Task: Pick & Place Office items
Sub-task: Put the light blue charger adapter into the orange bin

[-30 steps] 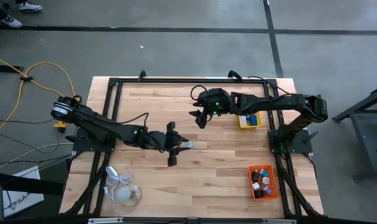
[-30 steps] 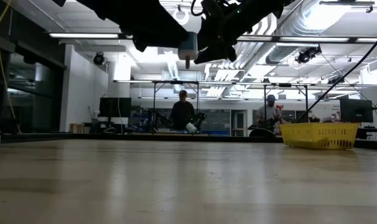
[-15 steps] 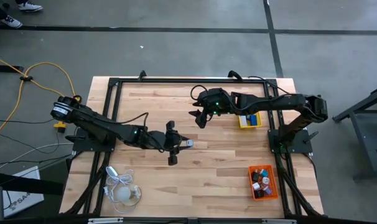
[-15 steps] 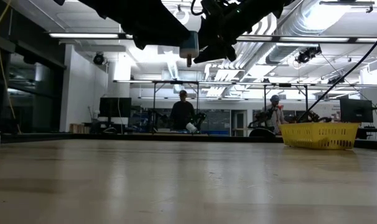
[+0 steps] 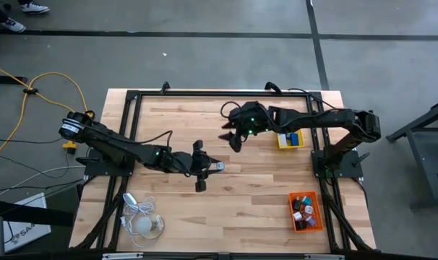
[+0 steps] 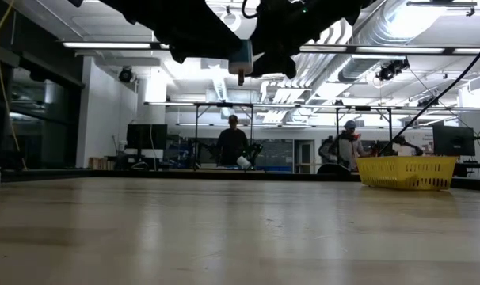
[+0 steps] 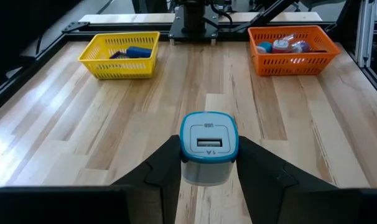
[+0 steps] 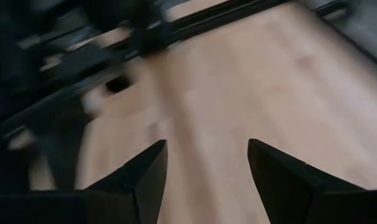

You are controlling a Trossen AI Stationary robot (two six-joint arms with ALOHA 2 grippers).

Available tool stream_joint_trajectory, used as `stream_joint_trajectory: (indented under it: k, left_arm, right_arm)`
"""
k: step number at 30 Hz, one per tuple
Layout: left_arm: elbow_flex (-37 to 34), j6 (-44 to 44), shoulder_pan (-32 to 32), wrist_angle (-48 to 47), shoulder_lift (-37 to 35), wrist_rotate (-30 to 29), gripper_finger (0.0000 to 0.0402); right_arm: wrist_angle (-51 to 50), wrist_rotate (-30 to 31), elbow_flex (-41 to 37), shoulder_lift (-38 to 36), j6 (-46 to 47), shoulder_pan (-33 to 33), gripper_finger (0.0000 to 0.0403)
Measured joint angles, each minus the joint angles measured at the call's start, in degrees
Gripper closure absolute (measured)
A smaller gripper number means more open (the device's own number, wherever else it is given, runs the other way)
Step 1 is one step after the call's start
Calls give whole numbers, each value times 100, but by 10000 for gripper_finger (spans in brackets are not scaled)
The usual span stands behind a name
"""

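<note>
I see my left gripper (image 7: 204,163) clamped on a blue-topped USB charger (image 7: 208,147) mid-table; right gripper (image 8: 204,165) spread, empty. Yellow tray (image 7: 120,54) holds a blue piece; orange tray (image 7: 292,48) several items.

Grey concrete floor (image 5: 204,65) surrounded the wooden table (image 5: 226,209); a dark seam line (image 5: 204,33) ran across it beyond the table. Yellow cable (image 5: 38,87) lay coiled on the floor near the table. Beyond the table: fluorescent ceiling strips (image 6: 113,45), exposed ducting (image 6: 359,47), a white wall (image 6: 109,111), two people (image 6: 232,142) at distant benches.
</note>
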Motion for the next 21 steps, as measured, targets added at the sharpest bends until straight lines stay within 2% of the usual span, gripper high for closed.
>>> stream_joint_trajectory:
  k: [4,7,17,21]
  left_arm:
    - [0,0,0,0,0,0,275]
    - [0,0,0,0,0,2,275]
    - [0,0,2,0,0,2,275]
    - [0,0,0,-2,-1,2,275]
  right_arm:
    - [-237,-1110,0,0,2,-7,192]
    - [-430,-1463,0,0,-72,47,192]
    - [-606,-1566,0,0,-822,446,192]
    - [-967,-1337,0,-65,-1094,618,192]
